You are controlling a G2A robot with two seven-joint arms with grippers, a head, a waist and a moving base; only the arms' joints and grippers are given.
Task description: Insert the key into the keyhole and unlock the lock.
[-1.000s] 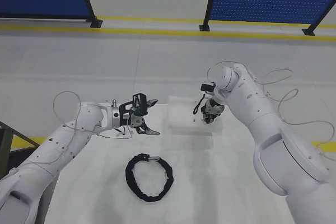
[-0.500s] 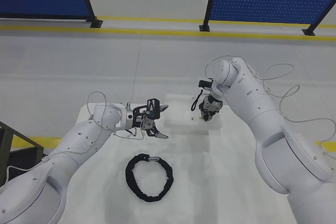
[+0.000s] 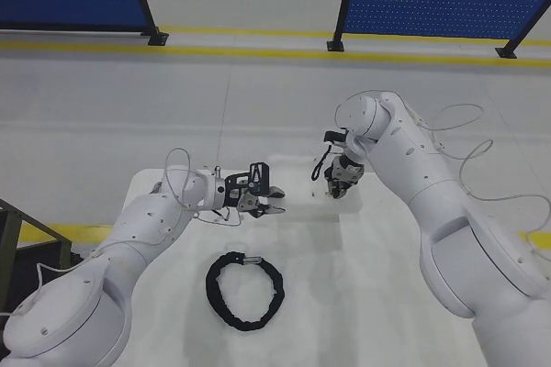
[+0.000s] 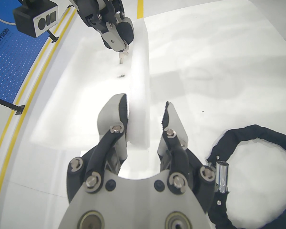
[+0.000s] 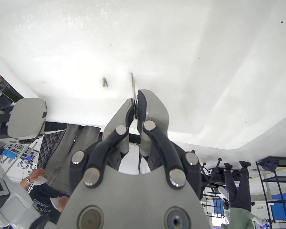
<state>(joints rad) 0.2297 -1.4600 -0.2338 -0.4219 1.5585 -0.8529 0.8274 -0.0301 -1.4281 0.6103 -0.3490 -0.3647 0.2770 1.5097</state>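
A black fabric-covered chain lock [image 3: 245, 291] lies coiled on the white table, its metal cylinder [image 4: 222, 176] beside my left wrist. My right gripper [image 3: 336, 186] hangs over the floor of a shallow white tray [image 3: 298, 188] at the table's back, shut on a small silver key [image 5: 133, 84] whose blade points down, just above the tray floor. The key [image 4: 121, 57] juts below the right gripper [image 4: 120, 46] in the left wrist view too. My left gripper [image 4: 145, 110] is open and straddles the tray's near wall [image 4: 140, 77], above the lock.
A small dark speck [image 5: 104, 82] lies on the tray floor next to the key tip. The rounded table edge [image 4: 271, 24] runs beyond the lock. Blue barriers [image 3: 441, 16] stand on the floor behind the table.
My left gripper has swung right from the table's left part to the tray's wall. My right gripper has shifted slightly left over the tray, key still held.
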